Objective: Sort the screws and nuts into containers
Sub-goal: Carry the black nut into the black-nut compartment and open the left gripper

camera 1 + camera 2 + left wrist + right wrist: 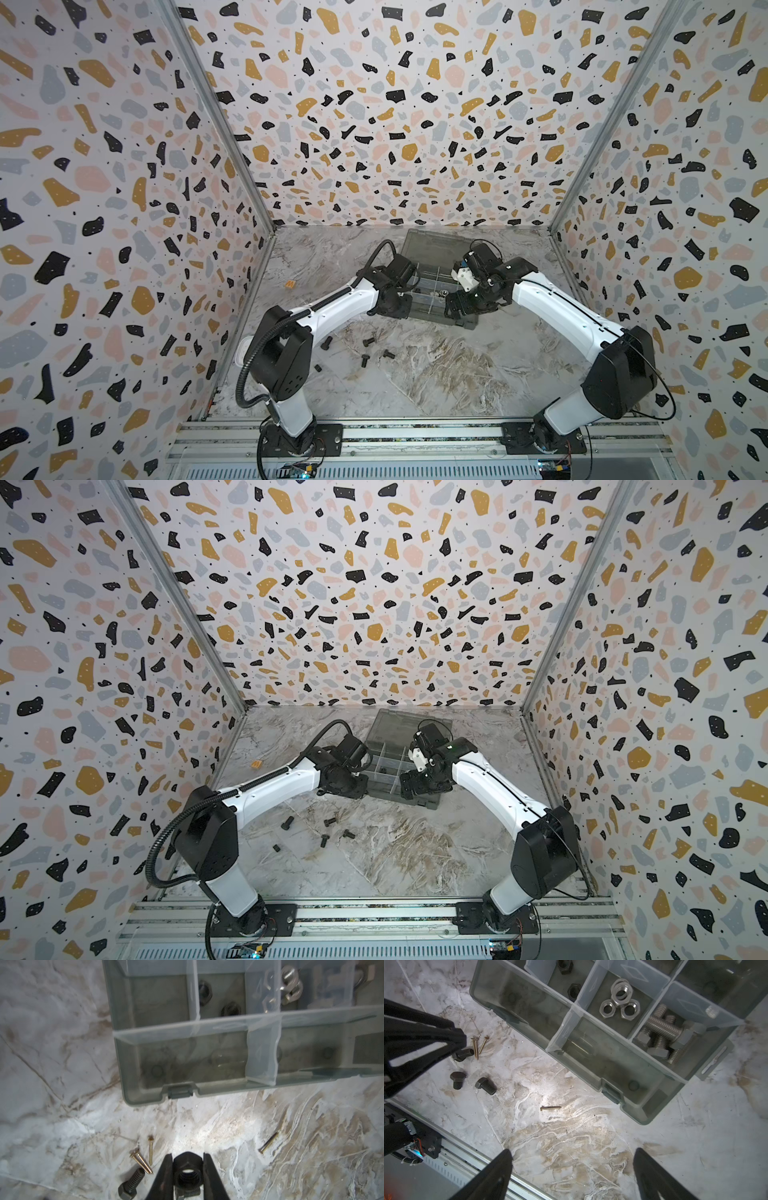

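black nut [188, 1168] in left gripper [187, 1155], near the grey organiser box [133, 1076]

smoky-grey organiser box [654, 1109], black nut [188, 1167], silver nuts [615, 1001], brass screws [474, 1047], marbled white-tan table [571, 1147], terrazzo-speckled walls [374, 104]

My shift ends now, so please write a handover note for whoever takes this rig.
Left gripper: shut on a black nut, near the box.
Right gripper: open, empty, above the table beside the box.
Done: black nuts, silver nuts and silver bolts lie in separate compartments.
Left: drop the held nut in with the black nuts; black bolts and brass screws lie loose on the table.
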### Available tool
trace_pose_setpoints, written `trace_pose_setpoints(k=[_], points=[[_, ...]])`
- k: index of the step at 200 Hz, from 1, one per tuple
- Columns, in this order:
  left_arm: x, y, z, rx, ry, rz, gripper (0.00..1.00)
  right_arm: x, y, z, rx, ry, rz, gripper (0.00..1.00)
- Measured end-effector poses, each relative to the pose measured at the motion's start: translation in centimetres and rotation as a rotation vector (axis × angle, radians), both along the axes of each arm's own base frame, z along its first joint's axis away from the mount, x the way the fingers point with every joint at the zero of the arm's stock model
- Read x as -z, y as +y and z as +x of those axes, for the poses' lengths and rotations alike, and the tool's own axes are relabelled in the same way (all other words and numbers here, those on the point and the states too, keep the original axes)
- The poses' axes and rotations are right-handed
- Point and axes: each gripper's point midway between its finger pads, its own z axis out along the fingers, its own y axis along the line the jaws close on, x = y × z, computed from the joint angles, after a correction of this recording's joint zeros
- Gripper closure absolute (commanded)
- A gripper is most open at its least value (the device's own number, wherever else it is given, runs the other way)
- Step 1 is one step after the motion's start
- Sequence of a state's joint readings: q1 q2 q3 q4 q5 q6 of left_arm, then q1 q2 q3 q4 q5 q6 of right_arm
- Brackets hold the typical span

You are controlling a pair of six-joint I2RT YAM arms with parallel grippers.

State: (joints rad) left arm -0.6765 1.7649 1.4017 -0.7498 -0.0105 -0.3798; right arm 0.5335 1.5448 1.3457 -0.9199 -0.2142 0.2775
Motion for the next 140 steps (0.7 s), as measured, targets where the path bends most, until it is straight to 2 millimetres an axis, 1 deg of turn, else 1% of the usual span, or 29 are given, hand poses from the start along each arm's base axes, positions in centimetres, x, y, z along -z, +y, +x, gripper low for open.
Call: trace_pose_setpoints(k=[48,84,108,140], points=[[-0.5,-4.1,5.4,0.041,-0.041,0.002,0.82,-1.5,-1.4,0.7,0.044,-0.042,0.022,0.08],[-0.9,-7.3,9.0,0.060,-0.076,-0.035,0.82,-2.3,-2.3,1.1,0.073,-0.067,0.033,0.08],[-0.5,-8.3,10.0,0.073,-0.079,-0.047,0.81,-2.5,-3.0,1.4,0.091,-0.074,0.032,0.08],[0.9,-8.7,9.9,0.085,-0.045,-0.041,0.81,-2.5,-3.9,1.9,0.114,-0.079,0.028,0.08]])
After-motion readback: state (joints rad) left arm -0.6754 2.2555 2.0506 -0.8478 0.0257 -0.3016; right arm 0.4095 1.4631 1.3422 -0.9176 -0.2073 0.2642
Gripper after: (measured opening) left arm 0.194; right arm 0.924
